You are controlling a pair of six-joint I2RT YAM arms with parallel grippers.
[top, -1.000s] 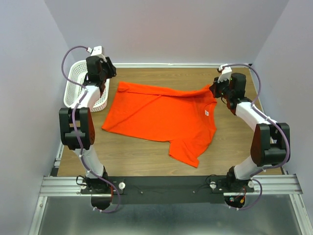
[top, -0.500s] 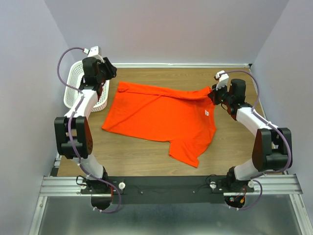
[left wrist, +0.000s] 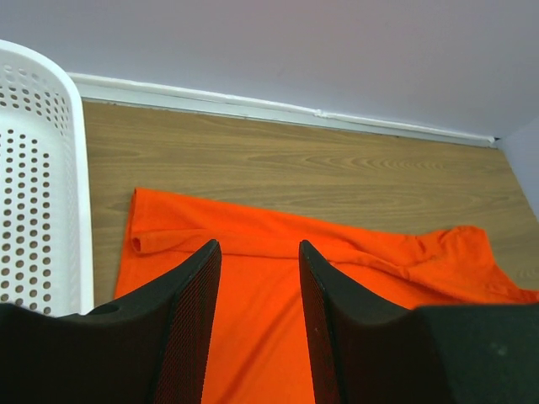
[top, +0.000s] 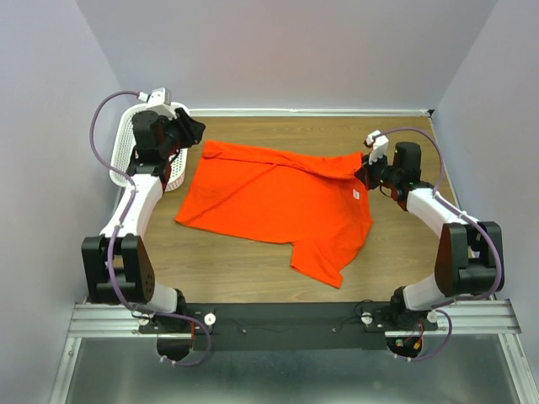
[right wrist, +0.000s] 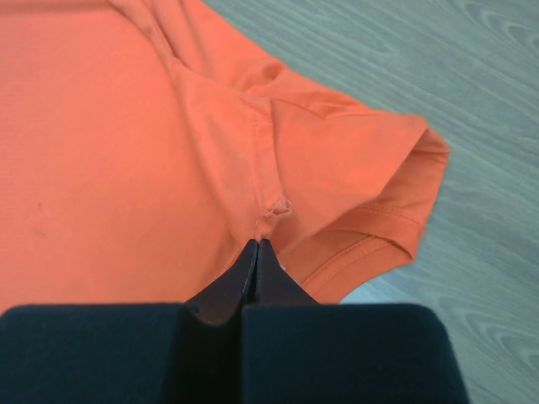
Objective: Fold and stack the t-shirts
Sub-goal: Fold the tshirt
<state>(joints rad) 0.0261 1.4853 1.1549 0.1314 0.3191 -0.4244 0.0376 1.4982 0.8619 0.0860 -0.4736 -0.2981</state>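
— Starting at the edges: where did the t-shirt [top: 278, 202] lie?

— Spread across the middle of the counter [top: 404, 252], its far edge folded over and one sleeve pointing toward the near side. Bare wood lay in front of it and to its right, and a strip ran along the back wall.

— And the claws?

— The right claw [top: 364, 165] was clenched on a pinch of fabric by the far right sleeve, with that corner drawn up off the wood. The left claw [top: 194, 133] hung released, holding nothing, over the far left corner. Orange cloth showed between its fingers [left wrist: 189, 320].

— Anything in the way?

— A white perforated basket [top: 126, 151] stood at the far left, just beside that corner and under the left arm. Walls closed in on the left, right and back.
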